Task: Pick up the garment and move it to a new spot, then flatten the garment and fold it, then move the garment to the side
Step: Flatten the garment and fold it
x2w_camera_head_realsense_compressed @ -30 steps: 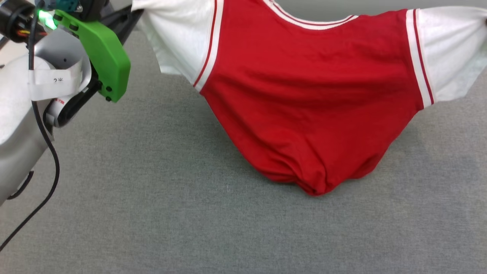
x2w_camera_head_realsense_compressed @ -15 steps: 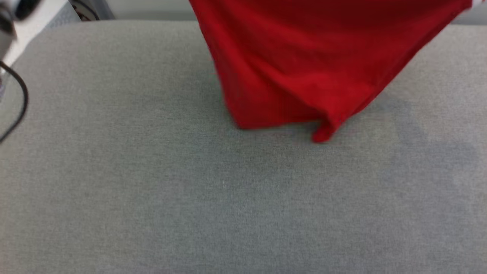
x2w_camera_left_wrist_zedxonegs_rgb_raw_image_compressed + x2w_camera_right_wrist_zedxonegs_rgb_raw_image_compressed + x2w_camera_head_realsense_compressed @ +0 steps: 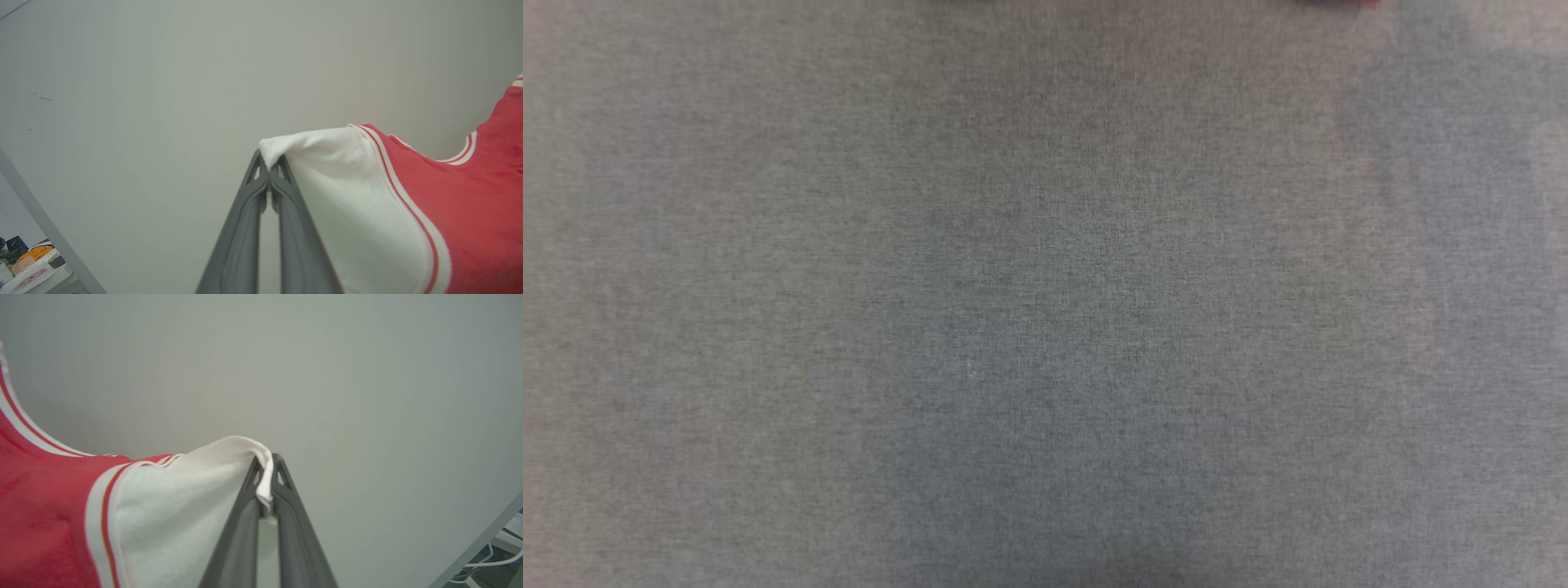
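Observation:
The garment [image 3: 470, 212] is a red jersey shirt with white sleeves and striped trim, held up in the air and stretched between both arms. In the left wrist view my left gripper [image 3: 269, 165] is shut on the tip of one white sleeve. The right wrist view has my right gripper [image 3: 265, 465] shut on the hem of the other white sleeve, with the garment [image 3: 45, 514] hanging off to the left. A sliver of the red garment [image 3: 1347, 2] touches the top edge of the head view. The number is hidden.
The grey cloth-covered table [image 3: 1045, 327] spreads across the head view. A plain pale wall [image 3: 204, 81] stands behind the lifted shirt. A cluttered desk [image 3: 28, 265] sits at the left wrist view's lower left; cables [image 3: 490, 563] lie at the right wrist view's lower right.
The shirt has gone up and out of the head view, from hanging with its hem on the table to a red sliver at the top edge. The left arm has left that view.

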{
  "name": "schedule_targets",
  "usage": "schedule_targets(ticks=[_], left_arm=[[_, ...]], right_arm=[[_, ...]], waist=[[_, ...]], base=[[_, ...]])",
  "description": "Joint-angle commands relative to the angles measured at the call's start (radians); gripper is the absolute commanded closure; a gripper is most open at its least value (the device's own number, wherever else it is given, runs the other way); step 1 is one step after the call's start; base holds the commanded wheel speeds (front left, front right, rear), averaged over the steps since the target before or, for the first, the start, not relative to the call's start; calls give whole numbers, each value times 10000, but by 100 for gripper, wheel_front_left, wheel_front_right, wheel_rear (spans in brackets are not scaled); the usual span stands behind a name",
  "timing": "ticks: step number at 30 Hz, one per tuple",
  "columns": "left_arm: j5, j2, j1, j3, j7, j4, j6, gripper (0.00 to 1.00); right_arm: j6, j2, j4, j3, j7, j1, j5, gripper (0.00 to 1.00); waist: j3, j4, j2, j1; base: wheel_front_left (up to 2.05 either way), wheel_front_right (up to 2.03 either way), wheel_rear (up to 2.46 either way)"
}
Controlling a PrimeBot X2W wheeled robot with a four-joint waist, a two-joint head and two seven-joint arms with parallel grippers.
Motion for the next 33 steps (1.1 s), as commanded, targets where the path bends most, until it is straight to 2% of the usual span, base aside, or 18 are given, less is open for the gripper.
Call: schedule_targets(ticks=[1,8,16,23,28,33], left_arm=[[73,-107,-374,48,-147,180,-45,100],[-16,-576,-1124,132,-848,1435,-214,100],[-306,-711,-634,-212,-1336,2570,-397,100],[-905,-648,945,-607,-1684,2926,-450,100],[-1453,-361,2628,-974,-1932,2515,-455,100],[-1911,39,4570,-1125,-2105,1842,-455,100]], right_arm=[[-7,94,262,95,-192,-418,-132,100],[-7,489,1898,529,-1018,-1985,-374,100],[-7,818,3227,1489,-1844,-1944,-78,100],[-7,1213,3883,2615,-2767,-684,611,100],[-7,1416,3905,3483,-3239,704,1288,100],[-7,1342,3489,4210,-3620,2423,2075,100]], waist=[[774,-259,45,-1],[1042,-240,45,-1],[1096,-212,45,-1],[434,-223,45,-1],[-320,-158,45,-1],[-1112,-96,45,-1]], base=[[0,0,0],[0,0,0],[0,0,0],[0,0,0],[0,0,0],[0,0,0]])
